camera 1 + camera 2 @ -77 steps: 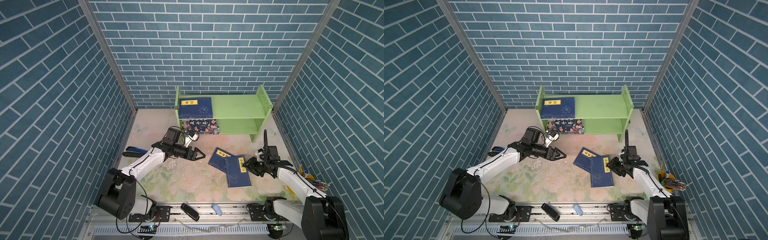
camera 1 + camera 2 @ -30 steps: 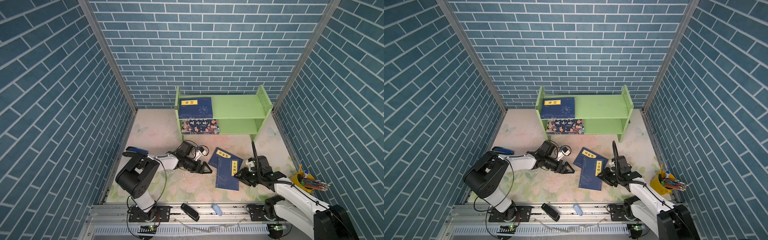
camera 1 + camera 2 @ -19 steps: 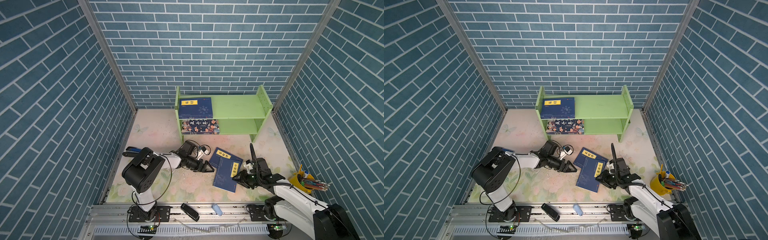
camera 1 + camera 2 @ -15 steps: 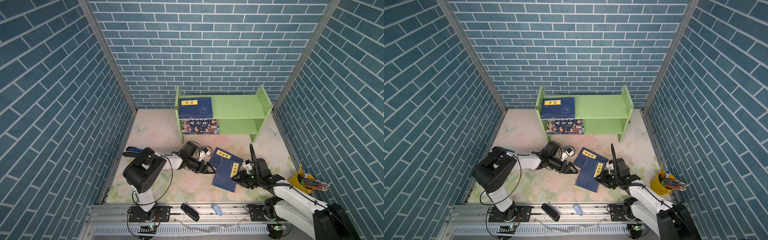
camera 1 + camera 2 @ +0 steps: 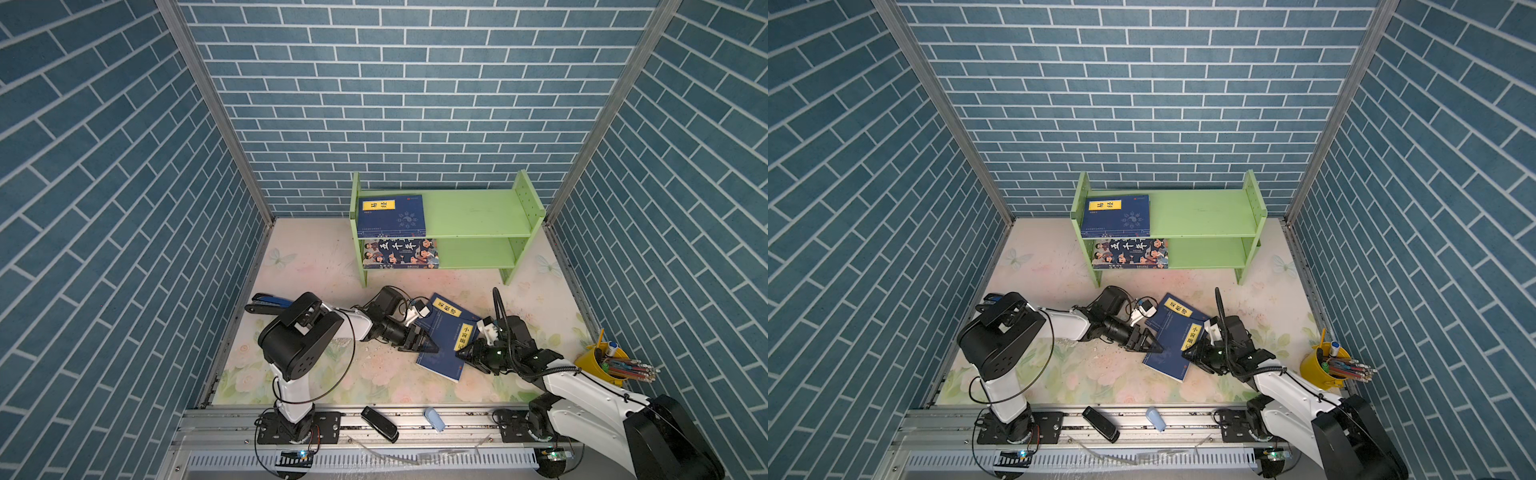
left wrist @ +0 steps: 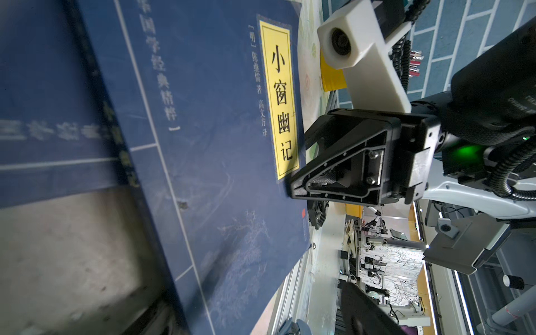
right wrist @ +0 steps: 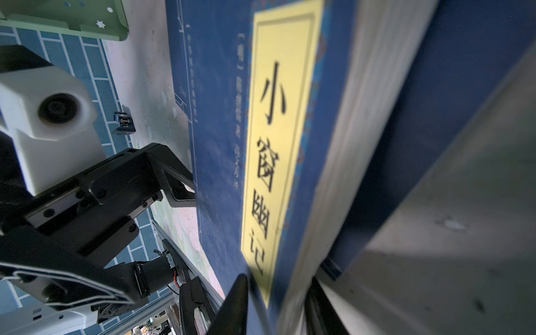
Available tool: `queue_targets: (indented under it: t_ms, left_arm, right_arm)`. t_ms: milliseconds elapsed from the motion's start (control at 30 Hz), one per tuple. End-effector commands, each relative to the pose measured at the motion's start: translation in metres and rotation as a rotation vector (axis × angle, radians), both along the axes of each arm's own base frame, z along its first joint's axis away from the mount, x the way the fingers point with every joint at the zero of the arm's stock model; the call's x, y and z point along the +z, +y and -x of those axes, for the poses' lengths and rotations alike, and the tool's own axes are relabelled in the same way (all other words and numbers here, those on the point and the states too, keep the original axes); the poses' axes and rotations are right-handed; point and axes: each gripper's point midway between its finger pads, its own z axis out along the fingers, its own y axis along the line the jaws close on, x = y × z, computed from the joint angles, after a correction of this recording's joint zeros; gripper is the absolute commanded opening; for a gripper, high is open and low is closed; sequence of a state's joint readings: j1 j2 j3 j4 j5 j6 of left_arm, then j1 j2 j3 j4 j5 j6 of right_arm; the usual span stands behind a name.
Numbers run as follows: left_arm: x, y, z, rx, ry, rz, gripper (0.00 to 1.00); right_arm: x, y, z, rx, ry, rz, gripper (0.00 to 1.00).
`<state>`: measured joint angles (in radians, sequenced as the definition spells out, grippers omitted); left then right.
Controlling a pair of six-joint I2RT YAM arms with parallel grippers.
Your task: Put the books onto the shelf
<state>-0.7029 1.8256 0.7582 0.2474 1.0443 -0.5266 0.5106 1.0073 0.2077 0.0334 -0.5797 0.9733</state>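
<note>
Both arms are reaching low toward the middle, tips facing each other.
The left arm (image 5: 353, 325) is lying almost flat with the left pincer (image 5: 428, 345) gaping wide; the right arm (image 5: 582, 388) is sloping forward and down, the right pincer (image 5: 462, 355) gripping the edge of a navy book (image 5: 440, 357).

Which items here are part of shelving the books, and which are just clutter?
Job: green shelf; navy book on top tier; cartoon book on lower tier; upper navy book on the mat; navy book beneath it.
Lying about: yellow pen cup; blue stapler; black device and pale blue object on the front rail.
</note>
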Motion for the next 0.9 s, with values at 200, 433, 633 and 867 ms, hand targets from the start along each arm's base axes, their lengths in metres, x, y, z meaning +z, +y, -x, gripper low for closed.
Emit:
queue_targets:
  t_ms: [200,433,633,867]
  left_arm:
    - [0.001,-0.001,0.004,-0.037,0.014,-0.025,0.78]
    - [0.010,0.004,0.008,-0.048,-0.017,-0.018,0.76]
    - [0.014,0.012,0.005,-0.043,-0.054,-0.031,0.81]
    - [0.036,0.035,-0.006,-0.022,-0.138,-0.017,0.88]
  right_arm:
    - [0.012,0.013,-0.003,-0.010,-0.042,-0.090,0.24]
    - [0.023,0.010,-0.004,-0.023,-0.084,-0.099,0.04]
    - [0.028,0.009,-0.005,-0.027,-0.108,-0.100,0.00]
    - [0.050,0.016,-0.006,0.015,-0.155,-0.142,0.00]
